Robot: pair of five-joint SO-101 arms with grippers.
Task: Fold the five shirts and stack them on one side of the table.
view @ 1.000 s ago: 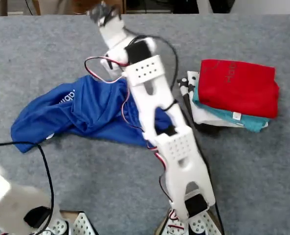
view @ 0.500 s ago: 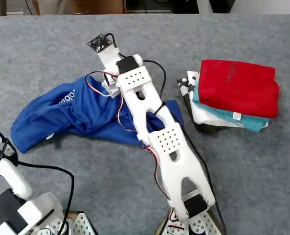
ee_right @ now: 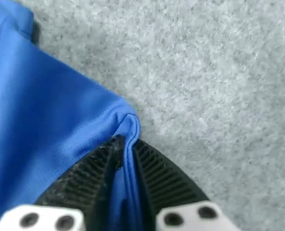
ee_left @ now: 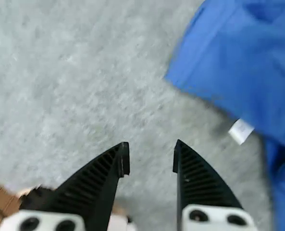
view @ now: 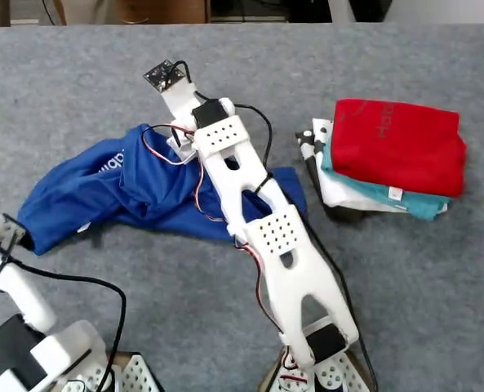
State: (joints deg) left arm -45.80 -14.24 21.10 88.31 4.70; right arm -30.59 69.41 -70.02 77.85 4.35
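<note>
The blue shirt (view: 119, 188) lies crumpled at 9 o'clock on the counter (view: 429, 310), the folded stack (view: 388, 155) at 3 o'clock. The right jaws pinch the shirt's 1 o'clock edge; the left jaws stand parted over the counter near its 8 o'clock corner.

A blue shirt (view: 103, 184) on the mottled grey table (view: 437, 278); stacked nearby, red shirt (view: 392, 143), teal shirt (view: 421, 206), white shirt (view: 348, 196).

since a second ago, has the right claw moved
No. The right claw has hardly moved, still level with the red shirt on the stack, shut on the blue shirt.
</note>
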